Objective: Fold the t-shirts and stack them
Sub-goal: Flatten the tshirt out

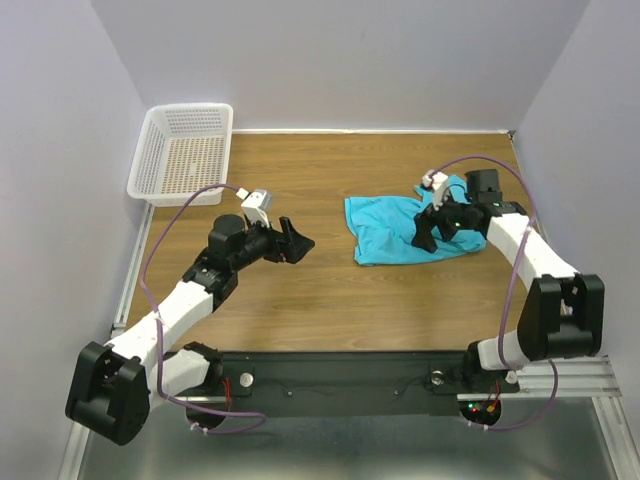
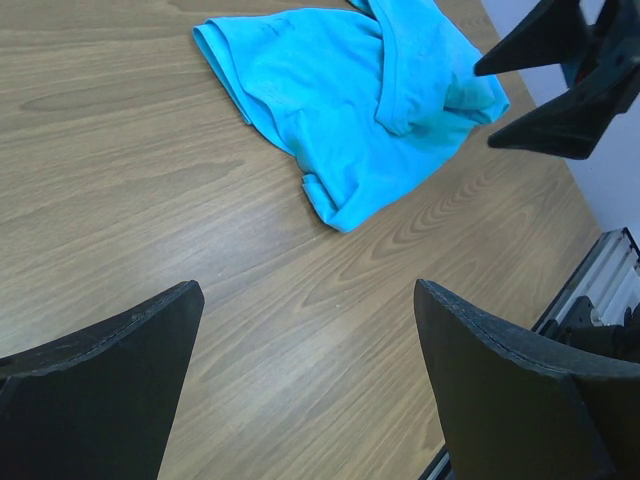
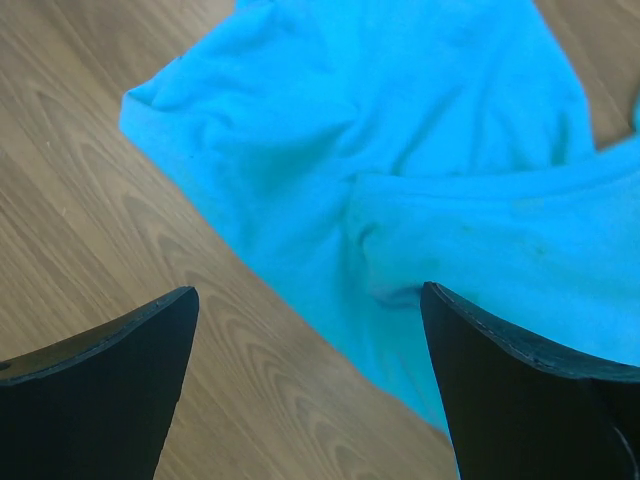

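White mesh basket (image 1: 184, 150) sits at the far left corner of the wooden table (image 1: 330, 290), partly overhanging its edge. Nearer the middle, the left gripper (image 1: 297, 242) hangs over bare wood, its fingers (image 2: 120, 370) spread wide with nothing between them, well apart from the cloth and pointing toward it. On the right half of the table lies the turquoise shirt (image 1: 385, 235), rumpled and partly doubled over itself, with a loose fold across its upper layer (image 2: 400, 90) and its edges uneven. The right gripper (image 1: 437, 230) is over the shirt's right part, also spread wide and gripping nothing; in the right wrist view one finger (image 3: 110, 380) shows against wood, the other (image 3: 530, 390) against cloth (image 3: 400, 150).
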Tool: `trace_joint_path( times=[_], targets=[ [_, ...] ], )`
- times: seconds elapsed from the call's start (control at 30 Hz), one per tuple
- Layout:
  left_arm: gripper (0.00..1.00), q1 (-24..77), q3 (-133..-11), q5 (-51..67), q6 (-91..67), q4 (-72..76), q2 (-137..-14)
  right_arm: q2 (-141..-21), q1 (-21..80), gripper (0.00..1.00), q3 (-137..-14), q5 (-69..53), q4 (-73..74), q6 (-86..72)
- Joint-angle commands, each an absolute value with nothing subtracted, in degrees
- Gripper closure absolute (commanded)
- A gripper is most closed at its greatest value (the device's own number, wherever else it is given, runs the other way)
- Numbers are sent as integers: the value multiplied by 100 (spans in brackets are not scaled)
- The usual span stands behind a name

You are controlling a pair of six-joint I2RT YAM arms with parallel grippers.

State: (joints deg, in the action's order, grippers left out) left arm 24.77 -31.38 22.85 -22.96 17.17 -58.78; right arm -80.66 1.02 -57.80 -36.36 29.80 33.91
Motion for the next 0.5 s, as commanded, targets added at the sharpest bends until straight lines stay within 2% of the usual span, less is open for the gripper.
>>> trace_joint_path(
  times=[0.0, 0.2, 0.4, 0.47],
  targets=[
    [2, 2549, -3252, 2224, -2232, 2021, -5915, -8514, 501, 5, -6467, -3246, 3146, 3991],
    [2, 2575, -3103, 2118, -2285, 2022, -5845, -9078, 790, 14, -6662, -2200, 3120, 3955],
    [2, 2601, -3006, 2127, -2338, 2074, -5915, -9377, 914, 19, -6609, -1749, 3015, 4052],
    [2, 2610, -3015, 2127, -2399, 2144, -5985, -9474, 940, 26, -6609, -1610, 2971, 4026]
  ],
)
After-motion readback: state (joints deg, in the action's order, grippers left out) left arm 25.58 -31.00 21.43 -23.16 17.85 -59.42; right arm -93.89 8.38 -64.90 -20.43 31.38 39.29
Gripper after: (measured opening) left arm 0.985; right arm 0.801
